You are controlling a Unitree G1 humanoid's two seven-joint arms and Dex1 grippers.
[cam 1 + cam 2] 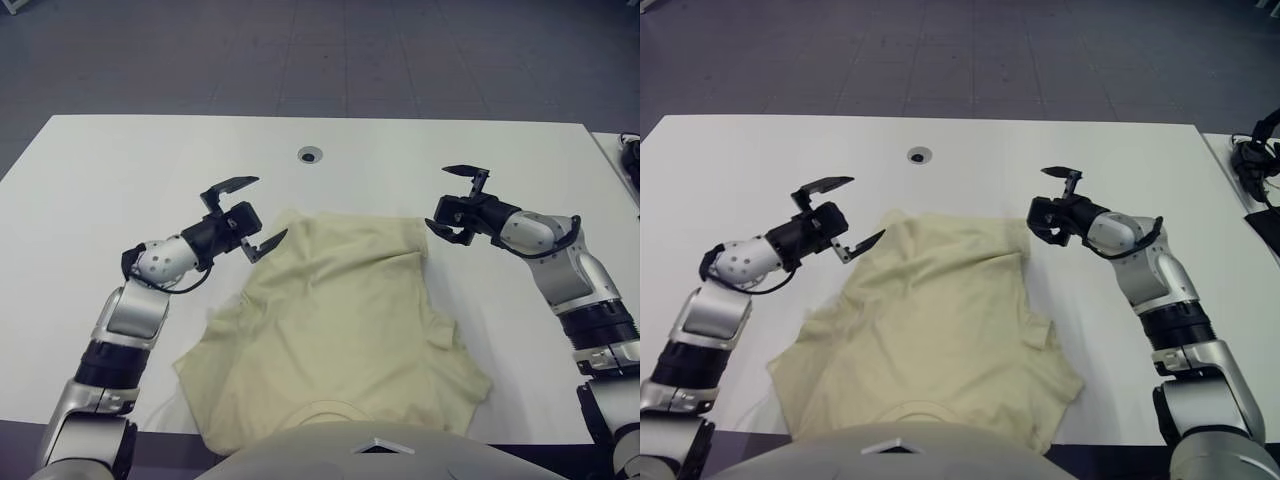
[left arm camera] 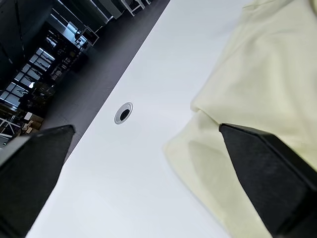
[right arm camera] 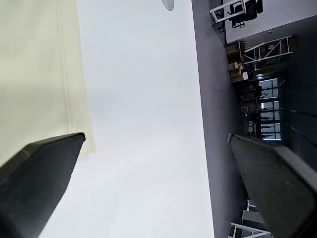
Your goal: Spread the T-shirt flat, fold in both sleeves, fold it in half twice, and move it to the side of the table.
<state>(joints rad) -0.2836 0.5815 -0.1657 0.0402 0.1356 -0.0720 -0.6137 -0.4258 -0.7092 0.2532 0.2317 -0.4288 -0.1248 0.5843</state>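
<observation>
Two black tools hover with fingers spread wide, empty: the left tool (image 1: 264, 209) just beside the far left corner of the soft, pale-yellow T-shirt (image 1: 340, 320), the right tool (image 1: 440, 198) by its far right corner. The rumpled cloth lies on the smooth white bench (image 1: 120, 170) near its front edge, with a round cable hole (image 1: 310, 154) beyond.

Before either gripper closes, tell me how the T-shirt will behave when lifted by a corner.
The T-shirt is probably floppy: it lies rumpled, with creases, so a lifted corner would likely sag. On the smooth white table, pushing it would probably bunch it.

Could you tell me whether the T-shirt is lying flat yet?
Not flat: the T-shirt is spread out but rumpled, with raised creases.
</observation>
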